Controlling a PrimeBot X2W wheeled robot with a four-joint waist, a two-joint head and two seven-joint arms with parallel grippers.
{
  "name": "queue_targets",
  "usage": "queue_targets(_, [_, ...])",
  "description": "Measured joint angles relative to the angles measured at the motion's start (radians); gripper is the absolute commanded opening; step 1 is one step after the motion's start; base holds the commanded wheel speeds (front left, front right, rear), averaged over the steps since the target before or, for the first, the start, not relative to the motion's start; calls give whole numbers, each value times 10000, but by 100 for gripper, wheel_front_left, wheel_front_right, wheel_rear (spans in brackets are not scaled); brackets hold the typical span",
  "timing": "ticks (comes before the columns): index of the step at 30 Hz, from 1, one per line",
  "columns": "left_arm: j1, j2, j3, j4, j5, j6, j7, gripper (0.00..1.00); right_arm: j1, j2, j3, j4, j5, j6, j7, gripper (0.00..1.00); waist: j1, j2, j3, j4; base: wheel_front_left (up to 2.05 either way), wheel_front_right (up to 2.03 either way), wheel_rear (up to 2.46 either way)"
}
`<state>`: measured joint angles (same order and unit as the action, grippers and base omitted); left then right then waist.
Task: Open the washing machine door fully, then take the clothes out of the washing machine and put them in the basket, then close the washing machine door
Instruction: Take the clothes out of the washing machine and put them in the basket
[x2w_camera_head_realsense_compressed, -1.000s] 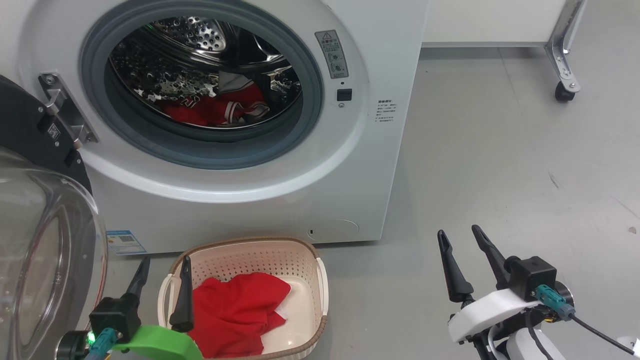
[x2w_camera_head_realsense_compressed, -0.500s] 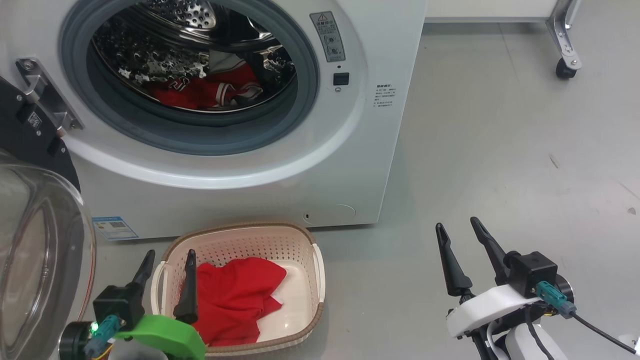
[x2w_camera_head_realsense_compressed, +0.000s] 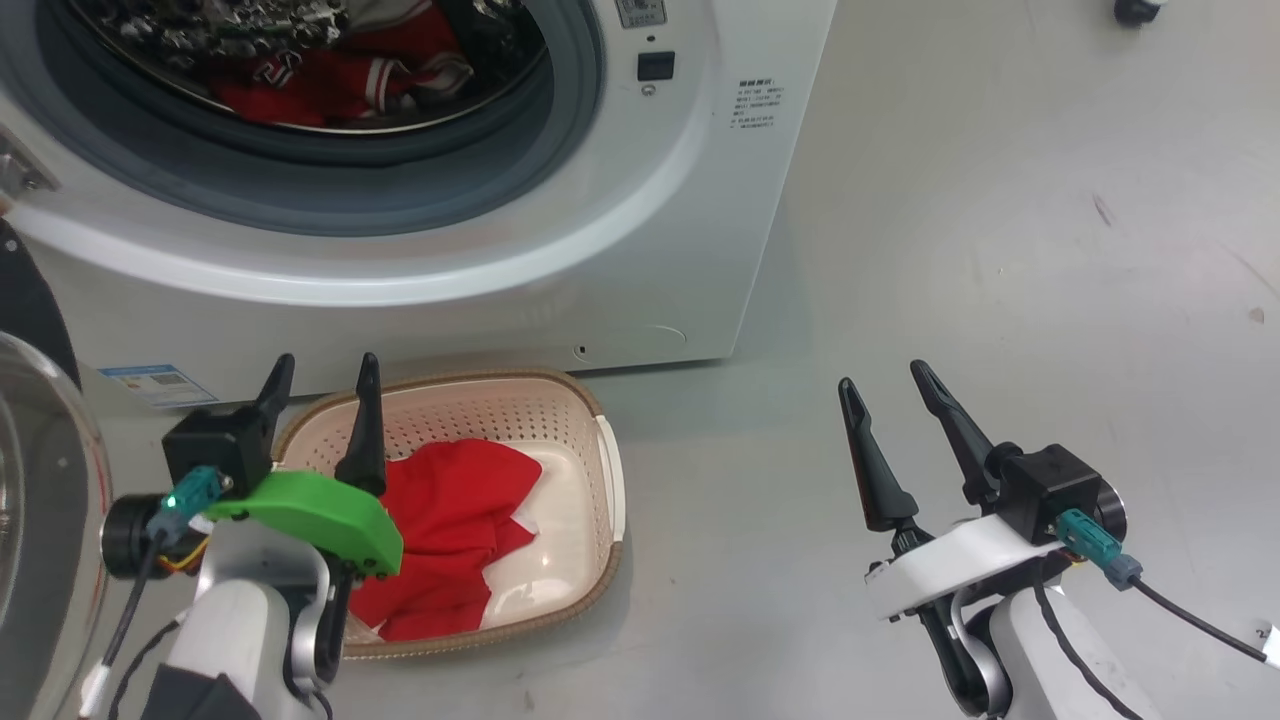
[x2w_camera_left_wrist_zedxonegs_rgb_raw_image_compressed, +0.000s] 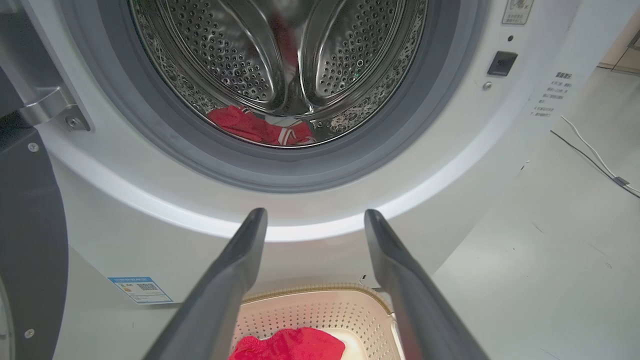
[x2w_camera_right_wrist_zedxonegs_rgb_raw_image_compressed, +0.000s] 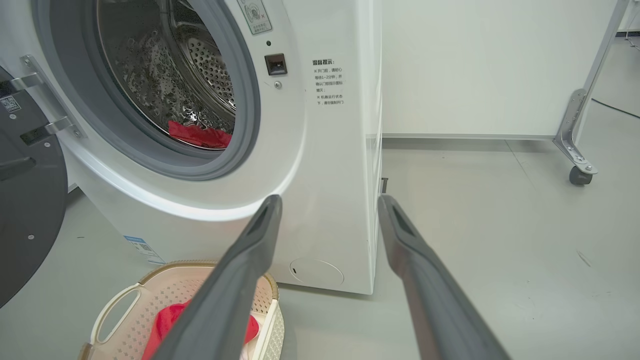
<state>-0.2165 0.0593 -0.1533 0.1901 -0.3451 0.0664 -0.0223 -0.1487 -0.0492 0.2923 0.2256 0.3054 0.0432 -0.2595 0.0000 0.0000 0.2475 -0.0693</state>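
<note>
The door (x2w_camera_right_wrist_zedxonegs_rgb_raw_image_compressed: 25, 210) is wide open. One red shirt (x2w_camera_head_realsense_compressed: 450, 520) lies in the basket (x2w_camera_head_realsense_compressed: 470, 415), just in front of the washer (x2w_camera_head_realsense_compressed: 640, 250). The other shirt (x2w_camera_head_realsense_compressed: 330, 80) sits low in the drum (x2w_camera_left_wrist_zedxonegs_rgb_raw_image_compressed: 300, 60). My left hand (x2w_camera_head_realsense_compressed: 327, 362) and right hand (x2w_camera_head_realsense_compressed: 883, 377) are both wide open and hold nothing. I think I am taking clothes out. Next, one hand must reach into the drum and grab that shirt.

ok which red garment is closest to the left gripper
The red garment lying in the basket, just beside the left gripper; the striped-trim garment lies up inside the washing machine drum.
</note>
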Motion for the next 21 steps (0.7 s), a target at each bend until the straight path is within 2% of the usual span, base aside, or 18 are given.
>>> queue_targets(6, [-1253,272,-113,564,174,-50,686,100,-451,-2,334,-244,119,0,0,100,0,0,787,-268,0,0,0])
queue_targets(14, [-3189,953,-226,1168,397,-407,1925,100,-1110,-10,723,-623,593,-4,0,100,0,0,1877,-713,0,0,0])
queue_targets(21, [-4939,1894,-67,1603,918,-456,2763,100,-1793,-15,1093,-917,1060,-31,0,100,1,0,2807,-1150,0,0,0])
